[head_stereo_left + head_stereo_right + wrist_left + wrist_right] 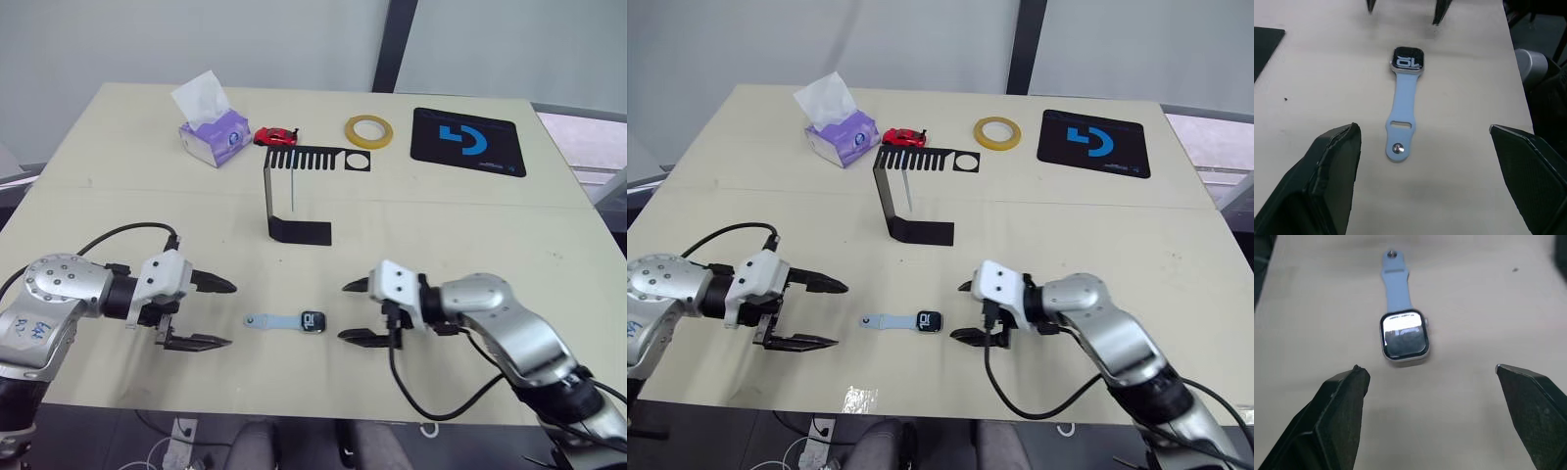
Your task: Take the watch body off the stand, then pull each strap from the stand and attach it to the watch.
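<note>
The watch body (pixel 313 321) lies flat on the table near the front, dark screen up, with one pale blue strap (pixel 273 321) joined to it and pointing toward my left arm. My left gripper (pixel 230 314) is open just beyond the strap's free end (pixel 1397 149). My right gripper (pixel 343 311) is open on the opposite side, close to the watch body (pixel 1404 337). Neither touches the watch. The black stand (pixel 294 231) stands farther back, and a thin pale strip, seemingly the other strap (pixel 293 191), hangs from its comb bar.
Along the back of the table are a purple tissue box (pixel 211 127), a red toy car (pixel 276 136), a yellow tape ring (pixel 369 130) and a black mouse pad (pixel 468 142). The table's front edge runs just below both grippers.
</note>
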`<state>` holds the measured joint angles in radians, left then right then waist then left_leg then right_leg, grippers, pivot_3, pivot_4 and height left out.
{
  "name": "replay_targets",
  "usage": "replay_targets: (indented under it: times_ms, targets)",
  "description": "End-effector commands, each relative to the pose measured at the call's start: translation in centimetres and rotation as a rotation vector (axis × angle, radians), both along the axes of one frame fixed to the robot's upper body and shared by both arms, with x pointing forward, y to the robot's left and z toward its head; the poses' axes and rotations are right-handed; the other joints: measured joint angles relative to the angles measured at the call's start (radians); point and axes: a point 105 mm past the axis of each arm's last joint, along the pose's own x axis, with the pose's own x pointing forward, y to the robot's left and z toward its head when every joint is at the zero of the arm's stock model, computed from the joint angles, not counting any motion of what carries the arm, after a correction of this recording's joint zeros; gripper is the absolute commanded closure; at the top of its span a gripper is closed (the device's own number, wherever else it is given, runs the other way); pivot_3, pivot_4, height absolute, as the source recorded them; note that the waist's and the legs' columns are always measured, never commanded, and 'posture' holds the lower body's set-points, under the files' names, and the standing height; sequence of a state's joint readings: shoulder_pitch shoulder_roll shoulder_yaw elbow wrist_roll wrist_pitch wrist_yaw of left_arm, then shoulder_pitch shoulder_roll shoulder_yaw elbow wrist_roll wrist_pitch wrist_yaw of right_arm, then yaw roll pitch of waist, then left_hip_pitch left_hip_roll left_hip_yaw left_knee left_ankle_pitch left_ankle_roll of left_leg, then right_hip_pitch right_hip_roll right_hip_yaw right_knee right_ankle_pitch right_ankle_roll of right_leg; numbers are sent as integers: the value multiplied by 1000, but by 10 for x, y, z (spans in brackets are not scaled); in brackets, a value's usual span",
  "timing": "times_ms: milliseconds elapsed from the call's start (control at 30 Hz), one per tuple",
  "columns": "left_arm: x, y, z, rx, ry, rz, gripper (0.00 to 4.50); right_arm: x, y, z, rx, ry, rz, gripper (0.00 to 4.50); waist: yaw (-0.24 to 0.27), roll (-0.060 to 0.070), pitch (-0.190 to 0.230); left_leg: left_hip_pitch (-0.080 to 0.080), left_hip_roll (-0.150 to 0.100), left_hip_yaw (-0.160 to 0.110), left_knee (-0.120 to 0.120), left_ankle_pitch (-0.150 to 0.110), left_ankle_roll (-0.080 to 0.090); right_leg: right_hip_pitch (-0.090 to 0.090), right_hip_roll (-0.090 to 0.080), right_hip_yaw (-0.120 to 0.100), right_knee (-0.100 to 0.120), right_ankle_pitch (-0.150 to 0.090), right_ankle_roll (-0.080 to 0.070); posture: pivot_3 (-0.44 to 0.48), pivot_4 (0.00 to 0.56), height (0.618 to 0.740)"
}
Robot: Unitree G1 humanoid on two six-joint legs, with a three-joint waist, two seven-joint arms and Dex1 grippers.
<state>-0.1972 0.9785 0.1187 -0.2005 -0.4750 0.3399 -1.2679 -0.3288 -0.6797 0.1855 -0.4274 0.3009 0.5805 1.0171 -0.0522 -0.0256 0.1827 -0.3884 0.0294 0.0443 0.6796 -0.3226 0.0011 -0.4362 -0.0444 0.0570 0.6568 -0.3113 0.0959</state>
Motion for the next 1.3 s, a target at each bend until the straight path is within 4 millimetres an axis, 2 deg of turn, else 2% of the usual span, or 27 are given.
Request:
replay_targets:
  times_ms: [33, 167, 233, 433, 533, 667, 833, 1000, 1100, 1300]
  targets:
    - [3, 6, 19, -125, -54, 138, 0, -8, -16, 31, 123, -73, -79, 68, 1, 0, 0, 0, 0, 0, 0, 0, 0, 0, 0, 0, 0, 0, 0, 0, 150, 738]
    - [6, 20, 28, -250, -80, 326, 0, -13, -40, 42, 211, -89, -217, 68, 2, 0, 0, 3, 0, -2, 0, 0, 0, 6, 0, -1, -2, 0, 0, 0, 150, 738]
    - [4, 30, 32, -310, -90, 433, 0, -17, -60, 44, 249, -96, -310, 68, 3, 0, 0, 4, 0, -3, 0, -1, 0, 7, -1, -1, -3, 0, 0, 0, 150, 738]
    - [-5, 64, 28, -327, -103, 629, 0, -30, -99, 42, 250, -102, -453, 68, 5, 0, 0, 5, 0, -4, -1, -1, -1, 9, -1, -1, -8, 0, 0, 0, 150, 738]
    - [-6, 76, 27, -317, -110, 666, 0, -30, -113, 41, 238, -106, -508, 68, 6, 0, 0, 8, 0, -3, -2, -1, -1, 11, -1, -1, -8, 0, 0, 0, 150, 738]
    - [-8, 75, 29, -305, -102, 632, 0, -28, -115, 42, 242, -109, -515, 68, 5, -1, 0, 24, 0, -3, -13, -1, -1, 26, -1, -1, -17, -1, -1, 0, 150, 738]
    - [-10, 60, 37, -286, -101, 537, 0, -23, -104, 44, 244, -105, -463, 68, 4, 0, 0, 24, 0, -3, -15, -2, -2, 26, -1, -1, -19, -1, -2, 0, 150, 738]
    - [-5, 29, 53, -324, -112, 416, 0, -6, -76, 50, 284, -94, -376, 68, 4, 0, 0, 25, 0, -3, -15, -1, -3, 26, -2, -1, -19, -1, -2, 0, 150, 738]
    - [-1, 6, 64, -358, -128, 350, 0, 10, -48, 52, 302, -83, -308, 68, 0, 0, 0, 24, 0, -3, -15, -1, -3, 25, -2, -2, -18, -1, -2, 0, 150, 738]
    - [9, -16, 89, -465, -170, 338, 0, 51, -13, 47, 316, -67, -316, 68, -2, 0, 0, 19, -1, -4, -14, -1, -4, 20, -2, -2, -15, -1, -2, 0, 150, 738]
